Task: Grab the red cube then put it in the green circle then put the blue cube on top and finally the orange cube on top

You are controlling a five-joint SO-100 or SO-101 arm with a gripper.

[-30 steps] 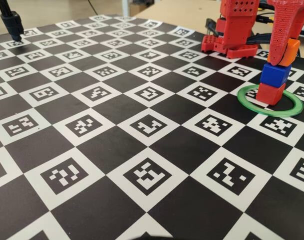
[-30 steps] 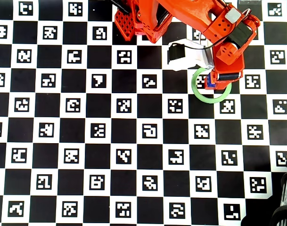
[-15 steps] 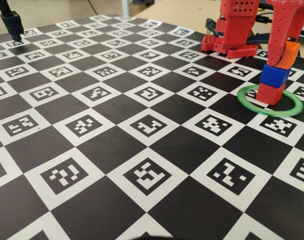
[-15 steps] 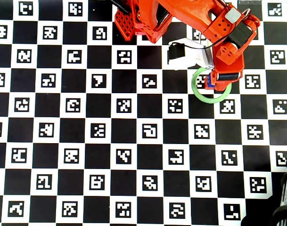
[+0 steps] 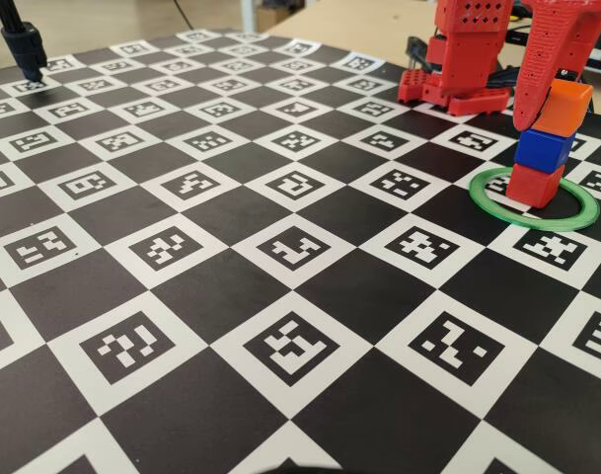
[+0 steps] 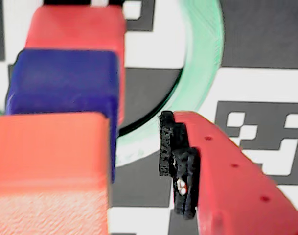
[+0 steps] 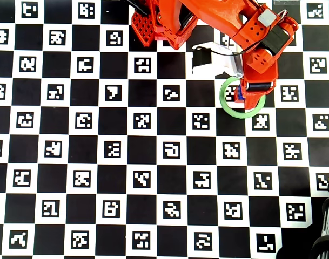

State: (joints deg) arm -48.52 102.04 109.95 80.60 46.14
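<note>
Checkerboard table (image 5: 182,296): orange cube (image 5: 564,107) between parted gripper (image 5: 547,104) fingers.

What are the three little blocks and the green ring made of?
The orange cube, blue cube and red cube look like matte plastic: flat colour, no shine, and the orange one shows a fine grainy texture in the wrist view. The green ring looks like thin plastic too, slightly see-through and pale in the wrist view. I can't be sure from pictures alone.

Low fixed view, top-down overhead, close wrist view — all share the green circle (image 5: 533,208).
</note>
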